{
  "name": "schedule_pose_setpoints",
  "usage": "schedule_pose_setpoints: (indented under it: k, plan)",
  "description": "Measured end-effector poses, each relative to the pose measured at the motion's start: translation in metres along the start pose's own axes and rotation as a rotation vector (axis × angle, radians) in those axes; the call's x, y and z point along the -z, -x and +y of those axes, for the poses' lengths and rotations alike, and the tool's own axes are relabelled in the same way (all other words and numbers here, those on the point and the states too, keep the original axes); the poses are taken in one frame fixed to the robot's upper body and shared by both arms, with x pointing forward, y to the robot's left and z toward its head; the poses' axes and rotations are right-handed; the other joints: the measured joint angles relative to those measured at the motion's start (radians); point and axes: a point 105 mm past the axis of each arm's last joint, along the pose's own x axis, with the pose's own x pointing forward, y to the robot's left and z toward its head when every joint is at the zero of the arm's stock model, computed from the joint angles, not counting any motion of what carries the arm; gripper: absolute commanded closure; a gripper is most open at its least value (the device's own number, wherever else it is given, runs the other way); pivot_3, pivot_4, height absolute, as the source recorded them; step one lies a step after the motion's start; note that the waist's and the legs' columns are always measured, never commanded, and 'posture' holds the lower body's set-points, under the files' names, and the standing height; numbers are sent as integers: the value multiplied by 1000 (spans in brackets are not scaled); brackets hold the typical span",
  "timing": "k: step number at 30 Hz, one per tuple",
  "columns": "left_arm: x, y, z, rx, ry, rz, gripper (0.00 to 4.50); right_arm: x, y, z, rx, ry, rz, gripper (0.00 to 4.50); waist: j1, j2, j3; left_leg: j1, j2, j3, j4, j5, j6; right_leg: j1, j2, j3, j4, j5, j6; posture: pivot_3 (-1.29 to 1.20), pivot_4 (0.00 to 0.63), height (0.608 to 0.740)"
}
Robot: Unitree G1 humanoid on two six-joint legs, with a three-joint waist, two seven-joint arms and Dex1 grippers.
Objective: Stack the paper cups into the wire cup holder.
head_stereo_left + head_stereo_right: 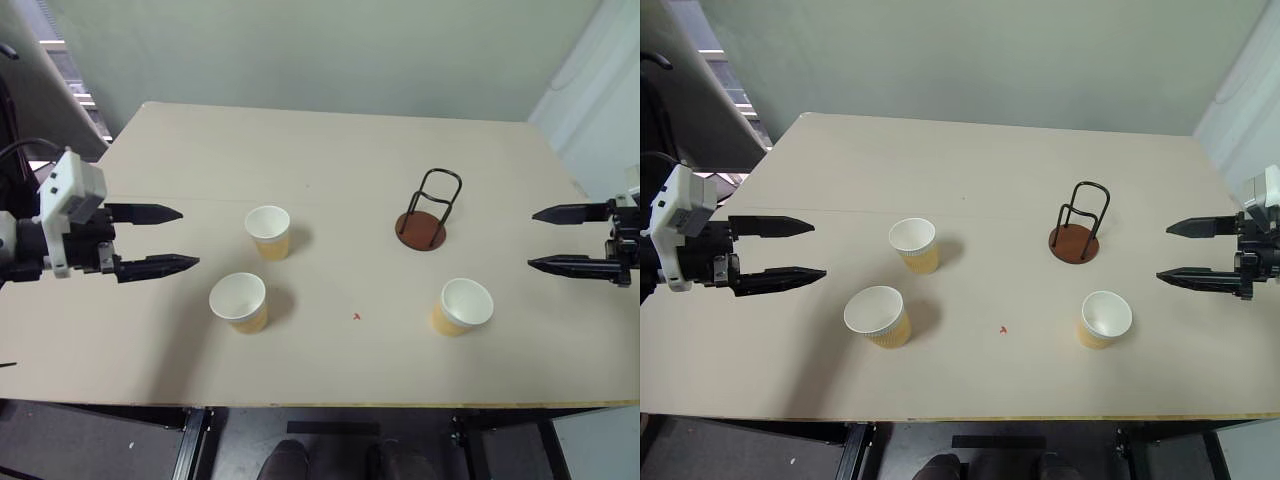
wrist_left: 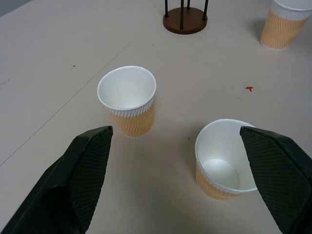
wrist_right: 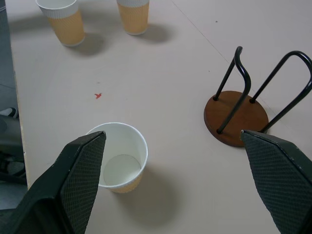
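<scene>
Three paper cups [image 1: 268, 231] upright, clear of both spread grippers, left gripper [image 1: 165, 239], right gripper [image 1: 545, 238], wire cup holder [image 1: 424, 213] empty

A big pale beige rectangular table [image 1: 330, 150] is taking up most of the scene, with a tiny red mark [image 1: 356, 317] sitting near its front edge. A plain grey-green wall [image 1: 320, 50] is standing behind it.
</scene>
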Motion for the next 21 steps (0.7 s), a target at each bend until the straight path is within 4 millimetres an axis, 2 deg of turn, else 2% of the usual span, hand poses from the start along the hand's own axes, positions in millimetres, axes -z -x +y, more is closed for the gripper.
schedule_pose_setpoints:
  k: [7, 13, 17, 21]
  plan:
    - [1, -2, 0, 6, -2, -2, 30, 5, 0, 1, -1, -13, 12, 0, 0, 0, 0, 0, 0, 0, 0, 0, 0, 0, 0, 0, 0, 0, 0, 0, 150, 740]
    - [-1, -4, 0, 10, -5, -14, 30, -1, -7, -5, 12, 4, -32, 0, -3, 0, 0, 0, 0, 0, 1, 0, 0, 0, 0, 0, 1, 0, 0, 0, 150, 740]
    - [-3, -11, -4, 37, -9, -34, 30, -8, -28, -23, 44, 0, -87, 0, -11, 0, 0, 2, 1, 0, 2, 0, 0, 0, 0, 0, 3, 0, 0, 0, 150, 740]
    - [-9, -25, -16, 100, -21, -61, 30, -1, -65, -44, 76, -39, -99, 0, -20, 0, 0, 2, 1, 0, 4, 0, 0, 0, 0, 0, 6, 0, 0, 0, 150, 740]
